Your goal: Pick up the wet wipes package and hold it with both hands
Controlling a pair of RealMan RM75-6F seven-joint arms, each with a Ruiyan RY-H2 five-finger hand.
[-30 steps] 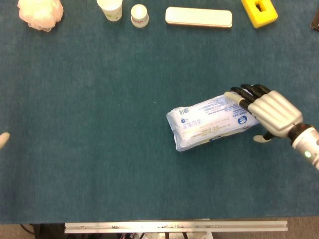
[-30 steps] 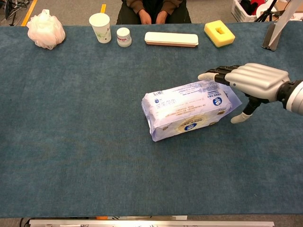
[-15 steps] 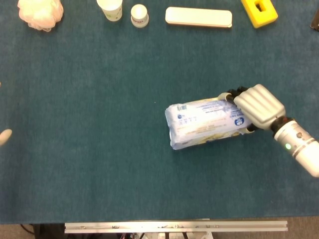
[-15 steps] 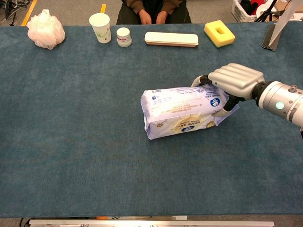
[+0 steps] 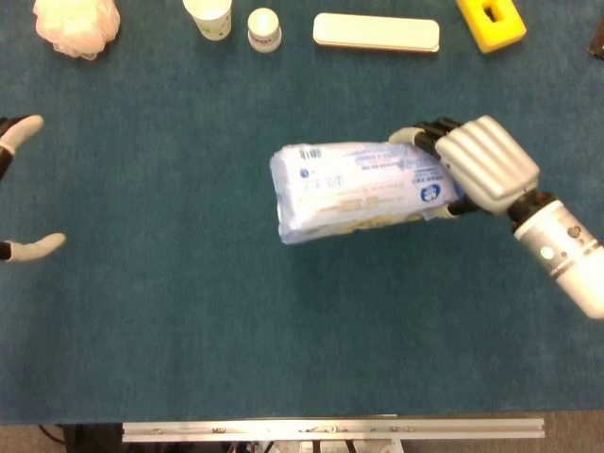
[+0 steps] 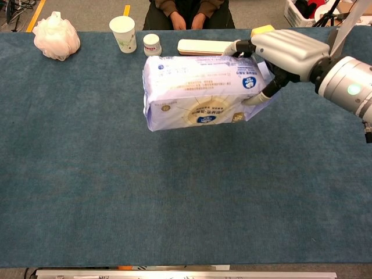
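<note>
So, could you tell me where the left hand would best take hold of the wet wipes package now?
Probably its free left end. The right hand grips the right end of the wet wipes package and holds it level above the table. The left hand, open at the table's left edge, could come in from the left and close over the short end.

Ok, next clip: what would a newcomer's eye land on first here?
The wet wipes package, lifted off the blue table and gripped at its right end by the right hand. Next, the left hand at the far left edge of the head view, fingers apart, holding nothing.
</note>
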